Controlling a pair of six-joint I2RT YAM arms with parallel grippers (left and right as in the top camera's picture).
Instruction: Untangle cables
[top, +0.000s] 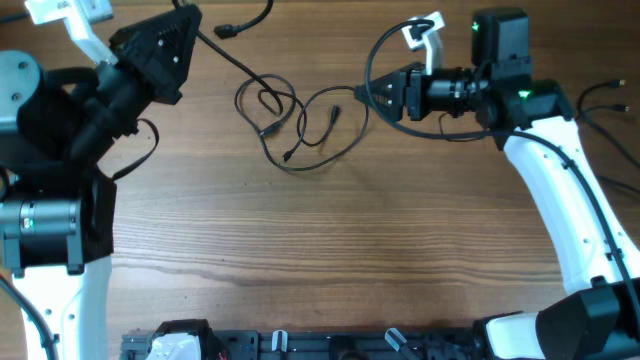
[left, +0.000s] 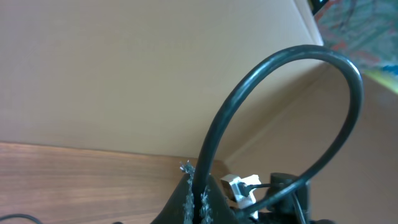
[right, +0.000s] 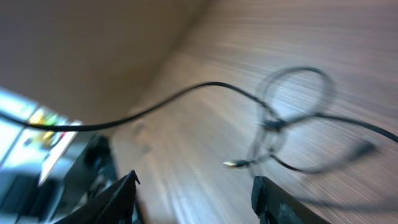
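One tangle of cables (top: 300, 125) lies near the middle of the worktop's (top: 330, 250) far edge. Several plug ends show, but the strand count is unclear. There are two grippers. The left gripper (left: 194, 186) has its jaws clamped on one strand. The right gripper (right: 196, 180) is well above the tangle's right side, jaws apart and empty.
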